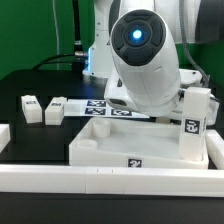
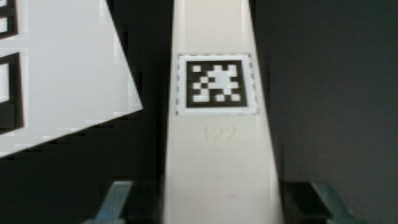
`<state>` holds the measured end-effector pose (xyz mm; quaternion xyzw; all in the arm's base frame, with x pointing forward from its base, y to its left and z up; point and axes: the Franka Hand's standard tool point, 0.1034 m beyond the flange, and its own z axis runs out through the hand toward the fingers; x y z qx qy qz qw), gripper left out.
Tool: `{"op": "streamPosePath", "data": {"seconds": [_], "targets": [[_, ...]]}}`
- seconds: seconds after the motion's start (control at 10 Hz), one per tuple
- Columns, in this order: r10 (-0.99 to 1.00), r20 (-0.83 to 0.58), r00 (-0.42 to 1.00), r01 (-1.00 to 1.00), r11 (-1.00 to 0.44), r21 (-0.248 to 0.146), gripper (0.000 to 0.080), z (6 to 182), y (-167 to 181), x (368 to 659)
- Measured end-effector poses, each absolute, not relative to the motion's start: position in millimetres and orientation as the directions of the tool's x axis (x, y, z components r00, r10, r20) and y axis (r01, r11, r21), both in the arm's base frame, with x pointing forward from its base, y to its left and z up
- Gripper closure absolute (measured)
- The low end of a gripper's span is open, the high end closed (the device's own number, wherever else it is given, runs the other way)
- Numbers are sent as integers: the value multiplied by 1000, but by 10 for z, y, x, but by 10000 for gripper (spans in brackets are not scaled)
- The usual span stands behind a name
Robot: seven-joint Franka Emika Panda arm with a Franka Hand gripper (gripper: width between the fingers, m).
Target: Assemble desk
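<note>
Gripper (image 2: 214, 206) fingers (image 2: 118, 200) narrow either side of the upright leg (image 2: 217, 120); grip unconfirmable. Tabletop (image 1: 100, 152) at exterior view's lower centre. Grasping stage. Next: clamp firmly, lift, carry to a tabletop corner.

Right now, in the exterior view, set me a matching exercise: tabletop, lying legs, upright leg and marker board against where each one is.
Things:
1. tabletop
2. lying legs
3. upright leg
4. marker board

Places:
A. on the black table, at the exterior view's left
B. behind the tabletop, partly hidden by the arm
C. just behind the front rail, hollow side up
D. standing at the tabletop's end on the exterior view's right

Pairs: 1-C; 2-A; 3-D; 4-B
</note>
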<state>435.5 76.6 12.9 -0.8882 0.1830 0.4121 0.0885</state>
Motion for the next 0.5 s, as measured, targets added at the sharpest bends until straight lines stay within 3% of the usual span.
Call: {"op": "streamPosePath", "data": {"seconds": [0.3,0.5], "targets": [[-202,-762,616,-352,-935,-37,511,403,492,4402],[-175,-761,624,-306,-951,-33,511,564,413,4536]]}}
